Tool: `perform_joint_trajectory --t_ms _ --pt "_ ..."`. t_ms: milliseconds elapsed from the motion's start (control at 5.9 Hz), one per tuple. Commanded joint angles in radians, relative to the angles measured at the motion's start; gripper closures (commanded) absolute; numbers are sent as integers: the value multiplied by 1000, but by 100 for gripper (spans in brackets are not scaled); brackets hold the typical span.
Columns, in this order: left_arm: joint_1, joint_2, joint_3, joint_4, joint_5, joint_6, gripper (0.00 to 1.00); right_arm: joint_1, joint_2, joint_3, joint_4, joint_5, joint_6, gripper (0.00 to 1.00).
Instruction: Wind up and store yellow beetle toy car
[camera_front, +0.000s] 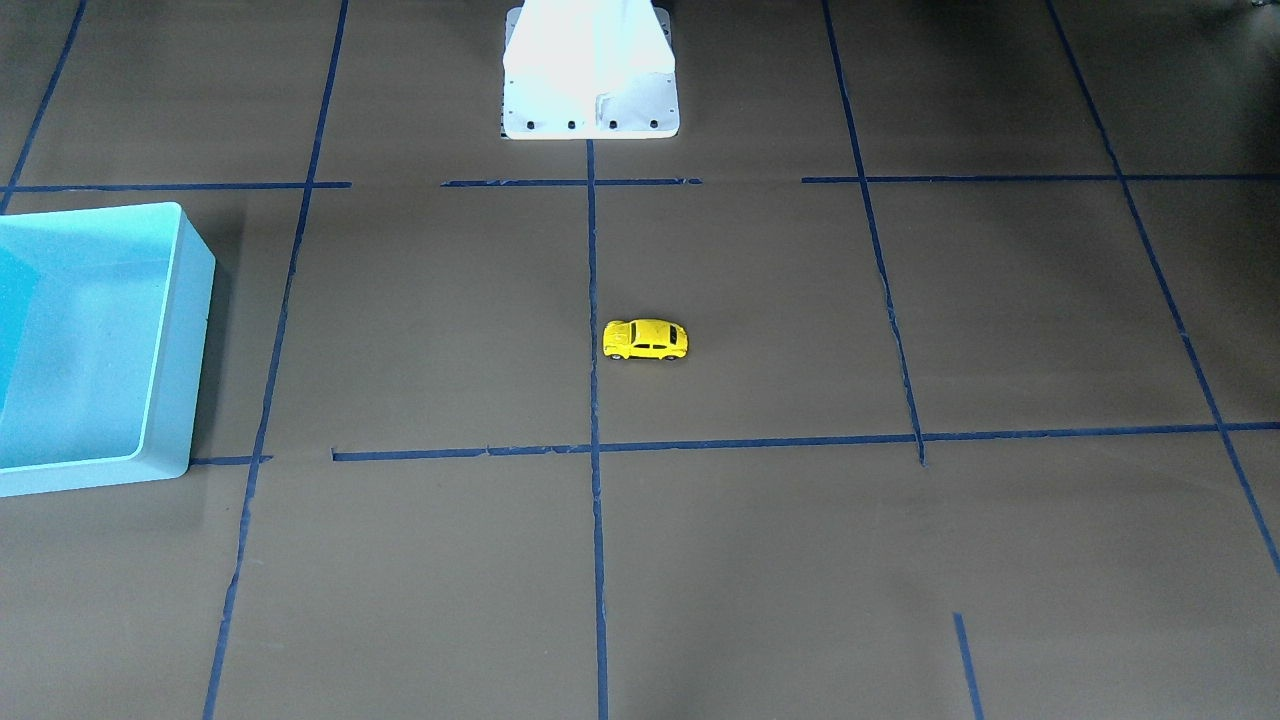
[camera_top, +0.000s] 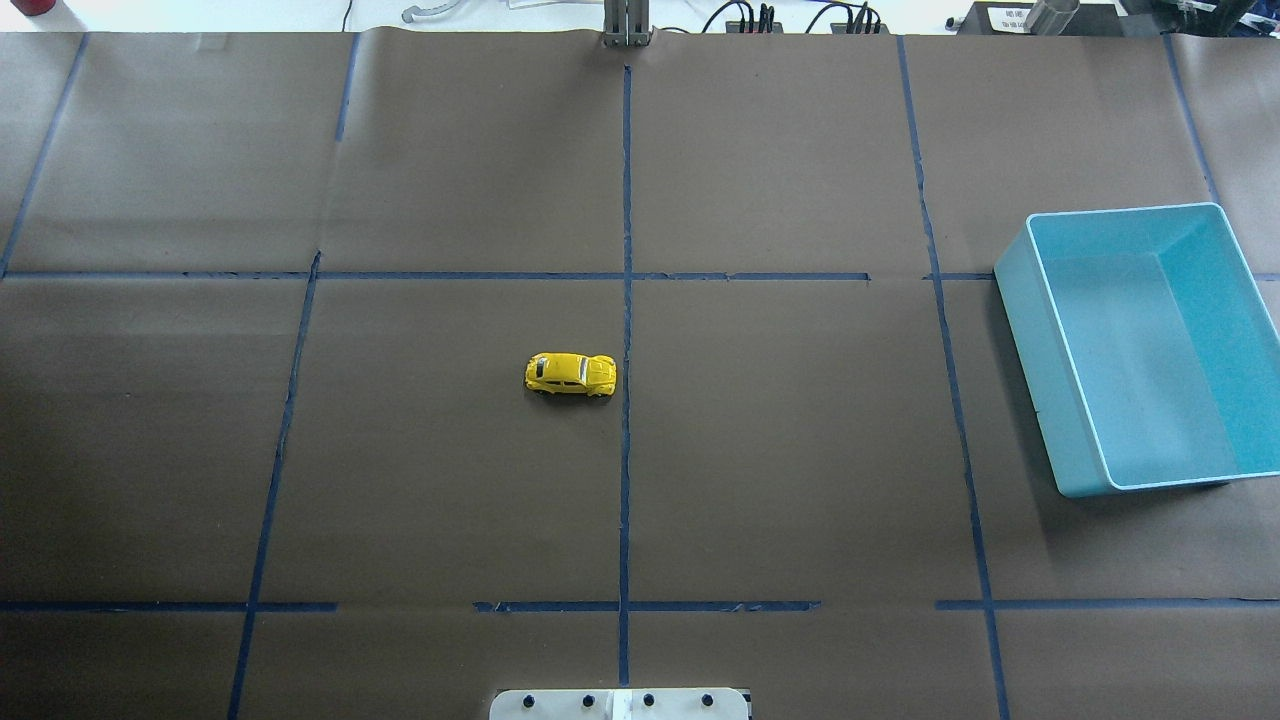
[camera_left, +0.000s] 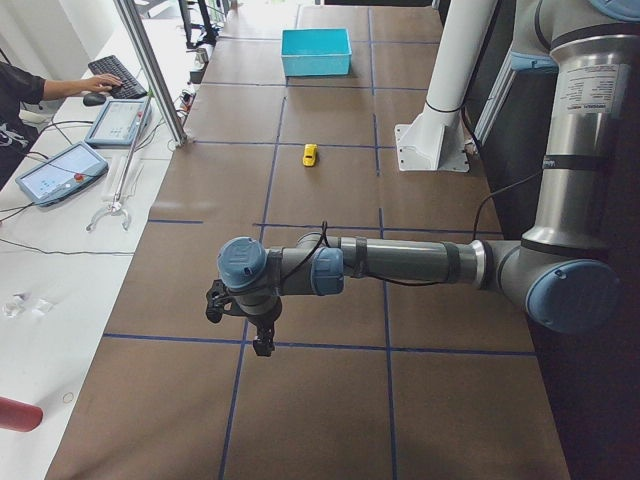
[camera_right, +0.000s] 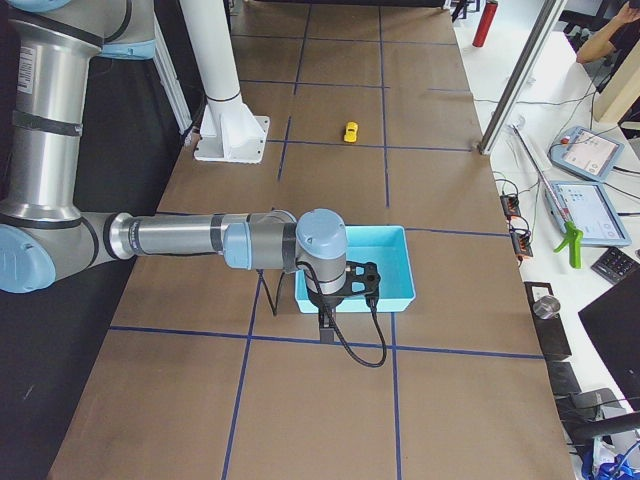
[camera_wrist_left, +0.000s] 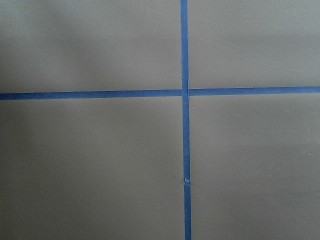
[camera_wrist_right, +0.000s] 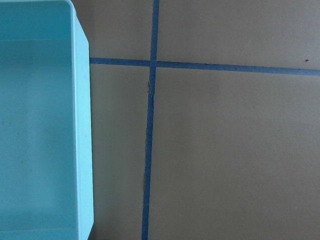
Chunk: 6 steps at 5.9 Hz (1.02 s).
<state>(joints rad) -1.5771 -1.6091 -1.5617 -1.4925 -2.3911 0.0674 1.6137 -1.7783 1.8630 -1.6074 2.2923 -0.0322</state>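
Yellow, tiny and rounded, the beetle toy car (camera_top: 570, 375) sits untouched mid-frame on the brown paper-covered table (camera_top: 800, 450), well apart from the empty light-blue plastic bin (camera_top: 1040, 350) at right, so winding and storing are both left to do; whether the left gripper (camera_left: 263, 345) or right gripper (camera_right: 326, 330) is open I cannot tell.

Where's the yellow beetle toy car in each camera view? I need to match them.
Front-facing: yellow beetle toy car at centre, just right of the middle tape line.
Overhead: car at centre, just left of that line.
Exterior left: car far off, upper middle.
Exterior right: car far off, upper middle.
Left wrist: not in it.
Right wrist: not in it.
Landmark: the blue bin, in every view but the left wrist.
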Motion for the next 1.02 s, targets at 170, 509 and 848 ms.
perform_joint_trajectory --t_ms 170,509,848 --pt "2 -3 2 1 1 0 0 0 0 -1 0 -2 2 0" --pt "8 -15 -6 1 1 -1 0 0 0 -1 0 -2 2 0" --pt "78 -41 -82 15 -2 -12 0 0 -1 -1 -2 -4 2 0"
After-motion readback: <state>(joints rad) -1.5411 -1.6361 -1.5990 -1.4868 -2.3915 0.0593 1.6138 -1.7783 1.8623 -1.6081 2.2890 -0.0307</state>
